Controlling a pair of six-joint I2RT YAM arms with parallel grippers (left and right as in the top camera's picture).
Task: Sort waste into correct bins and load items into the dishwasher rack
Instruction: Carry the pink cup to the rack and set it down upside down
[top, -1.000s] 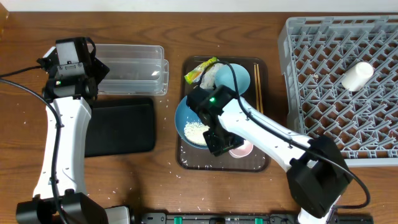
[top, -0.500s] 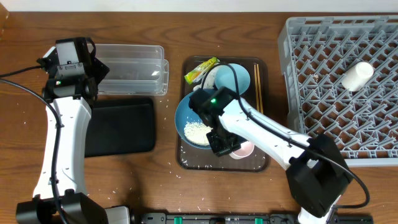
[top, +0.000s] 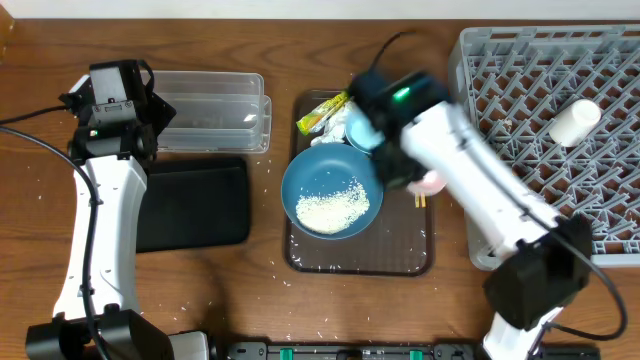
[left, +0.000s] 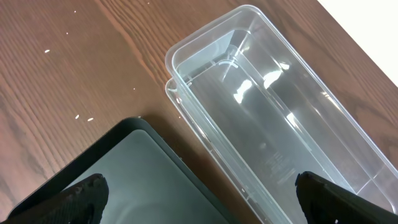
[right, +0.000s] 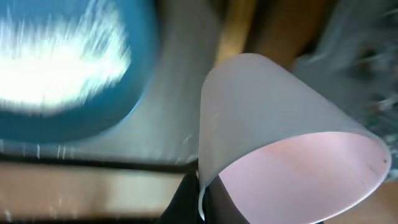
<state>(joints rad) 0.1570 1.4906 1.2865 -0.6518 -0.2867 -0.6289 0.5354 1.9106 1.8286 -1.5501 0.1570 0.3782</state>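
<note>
1. Overhead first: the right hand (top: 412, 172) is clamped on the pink cup (top: 433, 183) above the 3 o'clock edge of the brown tray (top: 358, 262). The grey rack (top: 520, 90) lies further toward 3 o'clock, and its raised side wall stands between cup and lattice. The arm shows blurred, so a low carry could clip that wall. The chopsticks (top: 421, 200) peek out just under the cup. The dark-blue bowl (top: 300, 175), heaped with rice (top: 335, 207), fills the tray's middle. The snack wrapper (top: 322, 113) sits at 11 o'clock, and a white cup (top: 575, 121) lies in the rack.
2. Left wrist: the left hand (left: 199, 196) is spread wide and empty over both bins, with the clear tub (left: 267, 124) at 1 o'clock and the black tray (left: 118, 180) at 7 o'clock. Stray grains dot the counter (left: 74, 56).
3. Right wrist: the cup hangs tilted, pinched at one spot of its rim near 6 o'clock. So thin a grip may let it twist or slip.
</note>
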